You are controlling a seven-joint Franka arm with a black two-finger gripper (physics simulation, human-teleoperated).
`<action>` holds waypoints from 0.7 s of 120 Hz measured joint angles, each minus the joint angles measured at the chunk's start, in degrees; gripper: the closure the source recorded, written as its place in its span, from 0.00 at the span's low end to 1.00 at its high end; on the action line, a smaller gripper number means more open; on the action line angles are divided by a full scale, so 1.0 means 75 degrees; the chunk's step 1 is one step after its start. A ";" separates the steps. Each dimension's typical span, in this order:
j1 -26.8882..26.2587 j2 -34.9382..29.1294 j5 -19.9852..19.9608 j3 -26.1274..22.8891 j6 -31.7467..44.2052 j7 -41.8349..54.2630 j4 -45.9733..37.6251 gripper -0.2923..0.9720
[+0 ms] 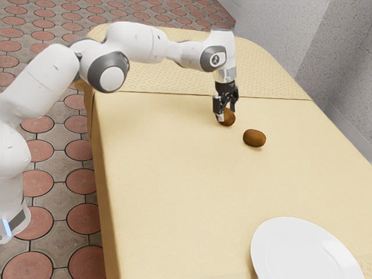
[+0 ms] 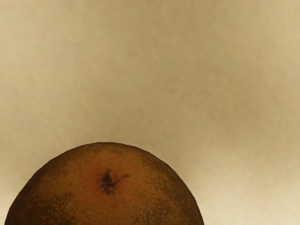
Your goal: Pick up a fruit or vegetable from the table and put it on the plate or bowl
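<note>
Count: 2 kiwis, 1 plate, 1 arm, 1 gripper. The arm point(image 1: 145, 49) comes in from the exterior view's upper left and bends down over the far half of the table point(image 1: 174, 192), which is covered in plain tan cloth. The gripper point(image 1: 226, 114) points straight down and sits right at the first kiwi point(image 1: 229, 120). It is brown, fuzzy and stands a bit on end. Contact isn't readable from here, so I can't tell whether the pincer is clamped on it or just open around it, or whether the fruit is resting on the cloth or just off it. In the wrist view the first kiwi point(image 2: 105, 187) is directly under the hand, its dark stem scar facing the camera, with bare tan table point(image 2: 187, 70) behind it. The second kiwi point(image 1: 254, 138) lies on its side, near the first one toward the exterior view's right, and the two are not touching. The plate point(image 1: 302, 253) is white and sits at the near right corner of the table, well apart from both kiwis. Terracotta tile floor point(image 1: 52, 174) on the left, grey wall point(image 1: 325, 40) at upper right.
</note>
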 joint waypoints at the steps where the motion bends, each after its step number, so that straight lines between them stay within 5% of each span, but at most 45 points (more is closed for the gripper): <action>1: 0.0000 0.0012 0.0000 -0.0003 0.0012 0.0004 0.0000 0.23; 42: 0.0011 0.0224 -0.0012 -0.0088 0.0347 0.0135 0.0003 0.22; 67: -0.0010 0.0194 -0.0017 -0.0132 0.0419 0.0114 0.0003 0.48; 84: -0.0029 0.0195 -0.0024 -0.0141 0.0429 0.0097 0.0004 0.52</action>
